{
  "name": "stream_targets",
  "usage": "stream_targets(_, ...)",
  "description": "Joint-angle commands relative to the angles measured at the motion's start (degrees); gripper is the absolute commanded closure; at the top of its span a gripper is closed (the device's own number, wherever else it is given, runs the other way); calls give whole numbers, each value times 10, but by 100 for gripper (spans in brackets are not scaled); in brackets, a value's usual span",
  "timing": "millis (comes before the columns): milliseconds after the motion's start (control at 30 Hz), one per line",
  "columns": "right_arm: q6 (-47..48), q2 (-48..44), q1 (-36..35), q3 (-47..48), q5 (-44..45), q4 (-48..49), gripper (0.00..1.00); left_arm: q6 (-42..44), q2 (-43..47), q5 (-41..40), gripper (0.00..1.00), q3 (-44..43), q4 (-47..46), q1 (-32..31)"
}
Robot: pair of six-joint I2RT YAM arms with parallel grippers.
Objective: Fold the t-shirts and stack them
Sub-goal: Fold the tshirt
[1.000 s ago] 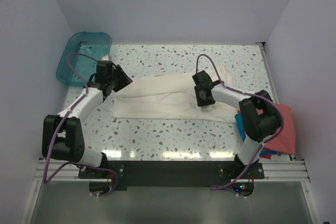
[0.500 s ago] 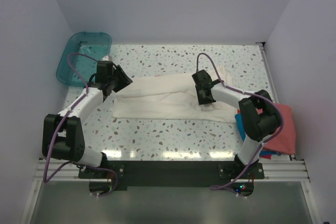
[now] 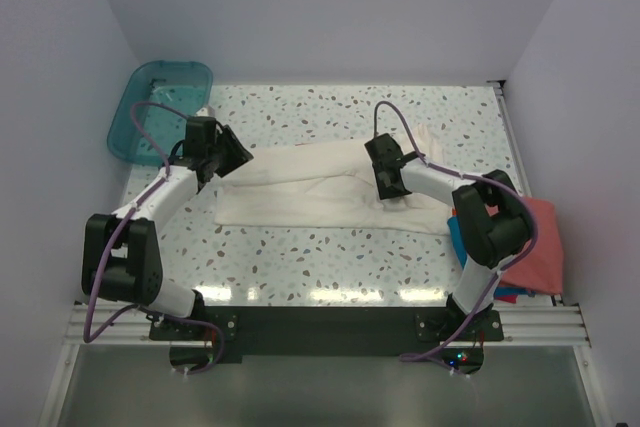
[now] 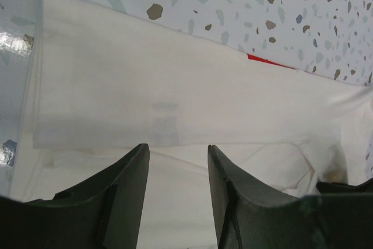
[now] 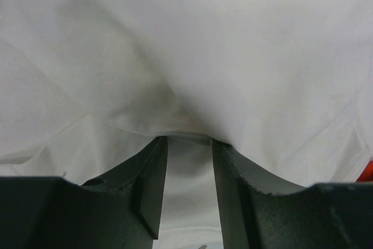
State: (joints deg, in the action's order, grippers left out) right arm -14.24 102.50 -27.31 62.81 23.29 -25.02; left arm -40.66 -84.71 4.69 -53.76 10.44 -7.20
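A cream-white t-shirt (image 3: 310,187) lies as a long folded band across the middle of the table. A sliver of its red print (image 4: 268,61) peeks from under the top layer. My left gripper (image 3: 235,155) hovers at the shirt's left end; in the left wrist view the left gripper (image 4: 178,147) stands open over flat cloth, holding nothing. My right gripper (image 3: 388,185) rests on the shirt's right part. In the right wrist view the right gripper (image 5: 189,139) has its jaws apart, tips tucked under a raised fold of cream cloth (image 5: 192,86). The salmon-red t-shirt (image 3: 540,247) lies on the blue t-shirt (image 3: 457,232) at the right edge.
A translucent teal tub (image 3: 160,107) leans at the far left corner. White walls close in the speckled table (image 3: 330,257) on the left, back and right. A metal rail (image 3: 320,322) with the arm bases runs along the near edge.
The right gripper has crept slightly toward the far side over the shirt. The left gripper and the cloth look the same.
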Motion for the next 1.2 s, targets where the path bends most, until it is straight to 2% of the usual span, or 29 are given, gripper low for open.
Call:
stream_targets(0,4,9,3,18,22,26,59,17,-4,11,50,1,-9,0)
stream_targets(167,-2,10,6,15,12,37,62,18,-3,10,50,1,-8,0)
stream_targets(267,-6,7,7,14,11,35,74,18,-1,8,50,2,-7,0)
stream_targets(333,-9,3,7,14,11,35,88,18,-1,8,50,1,-7,0)
stream_targets(433,-15,-5,6,15,9,26,99,17,-1,8,50,2,-7,0)
stream_targets(667,-35,-55,7,28,-29,-23,100,17,6,8,50,6,-6,0)
stream_targets(833,-40,-93,5,43,-89,-78,100,19,10,6,50,10,-6,0)
stream_targets(1167,-55,-104,-21,43,-190,-101,100,18,11,13,50,13,-6,1)
